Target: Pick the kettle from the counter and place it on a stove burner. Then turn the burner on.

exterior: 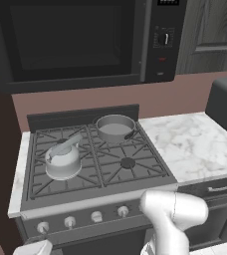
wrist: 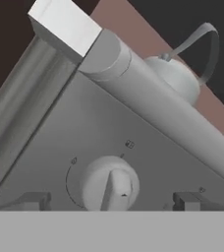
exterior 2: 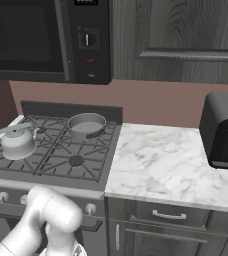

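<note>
Low at the stove's front panel, two-finger gripper spread wide, grey fingertips flanking a small round whitish knob without touching it, gripping nothing. White arm bent down below the panel's edge. Squat silvery-grey metal kettle resting on the front-left dark star-spoked burner grate, well apart from the white marble counter. Straight-sided grey pot behind the kettle, to its right.

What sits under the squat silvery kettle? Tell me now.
The squat silvery-grey metal kettle rests on the dark star-spoked cast-iron grate at the stove's front left. The burner cap directly beneath it is covered by its body.
</note>
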